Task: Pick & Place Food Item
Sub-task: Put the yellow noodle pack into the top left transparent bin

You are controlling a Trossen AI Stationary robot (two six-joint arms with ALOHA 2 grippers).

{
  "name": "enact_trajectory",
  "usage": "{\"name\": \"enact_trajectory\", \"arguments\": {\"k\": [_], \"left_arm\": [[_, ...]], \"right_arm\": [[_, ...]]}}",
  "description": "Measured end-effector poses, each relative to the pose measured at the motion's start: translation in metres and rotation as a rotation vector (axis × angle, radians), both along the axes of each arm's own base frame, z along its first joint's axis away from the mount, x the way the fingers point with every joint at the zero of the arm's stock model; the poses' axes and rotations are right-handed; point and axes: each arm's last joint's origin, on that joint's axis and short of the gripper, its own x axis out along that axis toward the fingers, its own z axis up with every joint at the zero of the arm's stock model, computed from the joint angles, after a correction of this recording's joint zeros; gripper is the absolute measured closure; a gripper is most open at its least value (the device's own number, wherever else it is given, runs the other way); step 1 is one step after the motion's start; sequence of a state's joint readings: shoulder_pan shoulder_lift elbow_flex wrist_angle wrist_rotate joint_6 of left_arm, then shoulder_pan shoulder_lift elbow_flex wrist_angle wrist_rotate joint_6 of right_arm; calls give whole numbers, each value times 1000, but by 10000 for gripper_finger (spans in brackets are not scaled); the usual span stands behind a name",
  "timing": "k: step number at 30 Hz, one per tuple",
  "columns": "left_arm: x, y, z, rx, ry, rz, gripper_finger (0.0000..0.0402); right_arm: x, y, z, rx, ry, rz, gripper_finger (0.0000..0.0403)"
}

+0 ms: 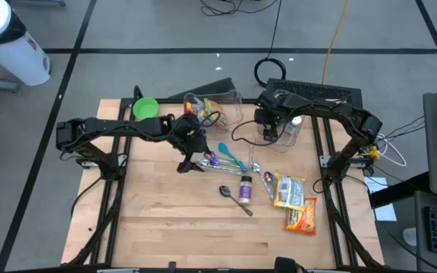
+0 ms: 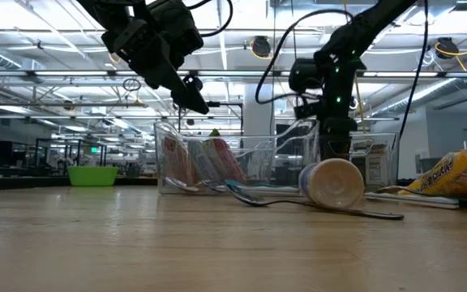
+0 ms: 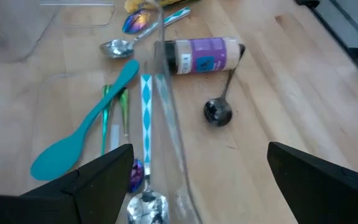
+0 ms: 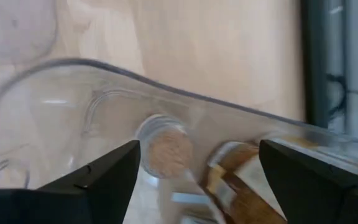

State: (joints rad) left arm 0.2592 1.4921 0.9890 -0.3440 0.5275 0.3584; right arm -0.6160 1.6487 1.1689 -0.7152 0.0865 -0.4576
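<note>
A pale wooden table (image 1: 173,227) stands on a grey floor crossed by dark lines, with a wide hall of ceiling lights behind it in the low view. At the far left of the tabletop sits a green bowl (image 1: 145,108). Next, the left gripper (image 1: 190,161) hangs above the wood with its fingers spread wide and nothing between them, over a clear tray edge and a row of cutlery. Just past it lie a teal spoon (image 1: 232,157) and, nearer the front, a black spoon (image 1: 234,199). Beside them a purple-labelled bottle (image 1: 245,189) lies on its side, its long axis running front to back; the label's print is too small to read. Behind stands a clear bin (image 1: 220,104) holding bright packets. Further right, the right gripper (image 1: 271,130) hovers with fingers apart, empty, over a clear container (image 1: 288,129) in which a jar stands. At the right front, two orange-and-yellow snack packets (image 1: 294,203) lie flat, touching, lengthwise toward the front edge; their writing is unreadable. Bare wood spreads across the front left.
</note>
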Motion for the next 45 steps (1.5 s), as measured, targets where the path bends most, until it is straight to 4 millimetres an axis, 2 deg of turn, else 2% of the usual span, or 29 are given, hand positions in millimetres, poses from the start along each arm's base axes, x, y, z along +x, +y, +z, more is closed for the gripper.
{"name": "enact_trajectory", "arguments": {"k": [5, 10, 15, 18, 22, 25, 28, 34, 40, 43, 45], "left_arm": [[-3, 3, 5, 93, 4, 84, 23], [-16, 3, 37, 194, -99, 160, 23], [-49, -3, 83, 229, -272, 176, 23], [-72, -5, 99, 224, -308, 207, 23], [-107, -10, 103, 180, -332, 223, 23], [-131, -15, 93, 148, -384, 245, 23], [-145, -19, 76, 118, -462, 283, 23], [-155, -24, 27, -10, -700, 344, 23], [-162, -23, -22, -74, -918, 520, 23], [-168, -20, -35, -31, -983, 681, 23], [-169, -18, -36, -10, -1002, 763, 23]], "right_arm": [[-6, 14, 32, -110, -50, 8, 81], [-12, 41, 72, -188, -223, 15, 88], [-17, 74, 111, -218, -477, -10, 90], [-19, 93, 125, -211, -628, -5, 90], [-23, 123, 118, -215, -833, 66, 90], [-27, 142, 102, -232, -979, 82, 90], [-28, 157, 83, -260, -1120, 95, 90], [-34, 178, 42, -236, -1326, 124, 90], [-38, 182, 10, -143, -1430, 63, 90], [-34, 182, 3, -104, -1445, 32, 90], [-30, 182, 0, -108, -1452, 29, 90]]}}
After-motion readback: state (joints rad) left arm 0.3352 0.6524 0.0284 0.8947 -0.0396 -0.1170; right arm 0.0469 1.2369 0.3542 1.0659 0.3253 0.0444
